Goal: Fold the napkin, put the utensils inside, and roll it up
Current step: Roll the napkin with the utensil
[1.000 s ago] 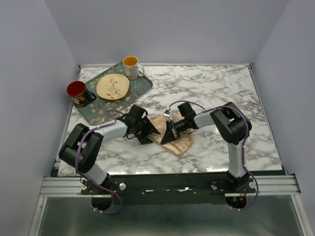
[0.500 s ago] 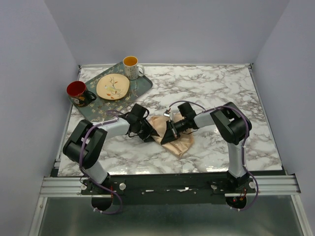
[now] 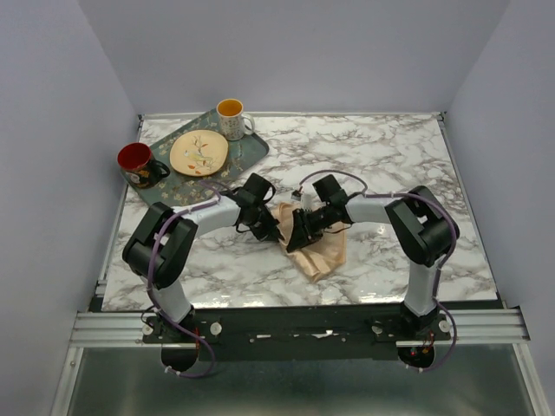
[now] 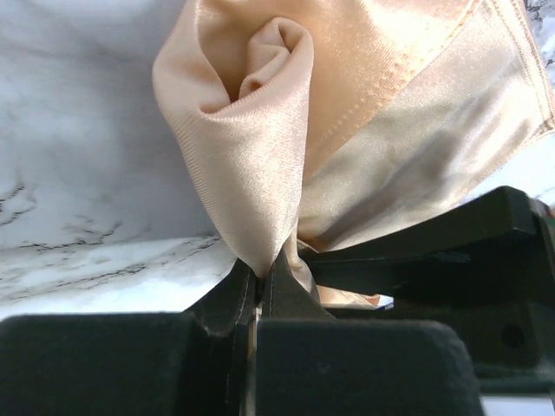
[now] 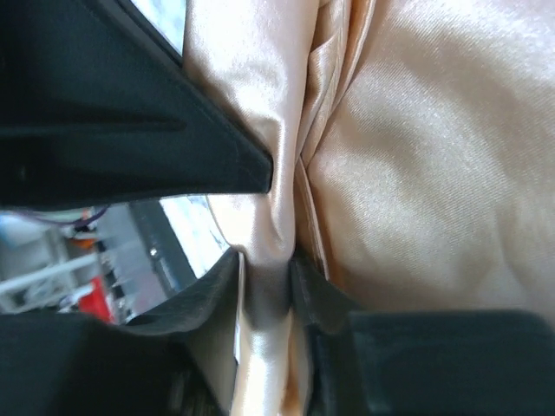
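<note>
From above, the napkin lay bunched on the marble table between the left gripper and the right gripper, and no utensils showed. In the left wrist view the jaws were pinched tight on a cloth fold. In the right wrist view the fingers stood narrowly apart around a ridge of cloth, with the grip unclear. Folding looked unfinished, with loading and rolling still to do.

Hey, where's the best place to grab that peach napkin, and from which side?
Probably the napkin at its bunched-up fold on the left end, coming in low from the left. There the cloth stands up in a narrow ridge that fingers can close across, as the left hand does now; the flatter part lies against the table.
</note>
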`<state>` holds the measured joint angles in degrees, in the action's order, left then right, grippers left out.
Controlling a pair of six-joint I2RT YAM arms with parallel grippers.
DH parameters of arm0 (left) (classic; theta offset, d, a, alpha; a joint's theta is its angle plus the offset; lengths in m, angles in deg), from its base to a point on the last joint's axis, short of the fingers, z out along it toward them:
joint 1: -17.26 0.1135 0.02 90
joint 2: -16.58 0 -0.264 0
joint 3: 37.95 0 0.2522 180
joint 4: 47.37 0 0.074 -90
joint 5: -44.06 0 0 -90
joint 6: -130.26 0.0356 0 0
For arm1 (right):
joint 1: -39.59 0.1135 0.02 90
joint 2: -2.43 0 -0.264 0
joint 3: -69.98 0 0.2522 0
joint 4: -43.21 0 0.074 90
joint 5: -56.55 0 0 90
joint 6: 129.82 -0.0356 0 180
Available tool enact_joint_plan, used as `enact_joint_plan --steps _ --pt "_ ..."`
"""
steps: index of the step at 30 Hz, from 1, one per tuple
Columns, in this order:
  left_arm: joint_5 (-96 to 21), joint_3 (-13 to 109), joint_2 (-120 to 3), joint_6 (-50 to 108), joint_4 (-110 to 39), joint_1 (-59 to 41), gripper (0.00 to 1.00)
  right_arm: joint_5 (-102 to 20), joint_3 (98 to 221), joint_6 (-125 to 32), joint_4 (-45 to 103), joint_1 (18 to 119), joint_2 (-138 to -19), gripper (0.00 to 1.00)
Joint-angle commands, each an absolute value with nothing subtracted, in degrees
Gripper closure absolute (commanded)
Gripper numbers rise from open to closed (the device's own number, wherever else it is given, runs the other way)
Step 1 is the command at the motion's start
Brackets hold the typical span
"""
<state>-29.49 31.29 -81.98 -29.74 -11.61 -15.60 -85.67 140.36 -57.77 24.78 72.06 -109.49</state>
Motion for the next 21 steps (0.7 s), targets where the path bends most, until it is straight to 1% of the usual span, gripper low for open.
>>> enact_joint_plan --steps 1,3,4,5,6,9,11,14,17,19,21 --pt "-34.16 32.06 -83.61 -29.35 -7.59 -17.01 1.00 -67.22 145.52 -50.82 10.84 74.48 -104.54 0.58" --pt "-34.25 32.32 -83.79 -30.58 -7.24 -17.36 1.00 -58.53 147.89 -49.84 5.73 77.20 -101.48 0.52" --pt "-34.16 32.58 -84.14 -31.11 -6.98 -17.63 1.00 -55.10 148.25 -49.49 4.33 78.43 -100.24 0.50" --pt "-34.07 32.67 -84.14 -31.46 -6.97 -17.80 1.00 -48.98 148.60 -49.49 2.49 80.96 -99.27 0.48" --pt "-33.99 33.02 -84.32 -32.16 -6.54 -17.89 1.00 -46.04 148.34 -49.66 1.94 82.21 -98.30 0.46" --pt "-33.99 34.78 -84.58 -33.04 -4.70 -18.24 1.00 -34.62 146.76 -51.76 1.59 87.04 -95.31 0.42" --pt "-33.20 35.31 -84.49 -33.92 -4.34 -18.33 1.00 -28.90 146.41 -53.17 2.20 89.94 -95.22 0.42" --pt "-32.14 35.40 -84.58 -35.24 -3.99 -18.33 1.00 -23.89 145.53 -55.81 4.47 93.19 -95.22 0.42" --pt "-31.79 35.13 -83.71 -36.03 -3.72 -18.24 1.00 -21.33 143.42 -57.75 7.64 95.57 -95.74 0.41" --pt "-31.52 35.22 -83.53 -36.47 -3.81 -18.33 1.00 -20.62 143.15 -58.18 8.35 96.54 -96.97 0.33" --pt "-31.26 35.40 -83.79 -37.17 -3.81 -18.42 1.00 -18.60 143.50 -58.10 9.06 98.82 -97.50 0.31"
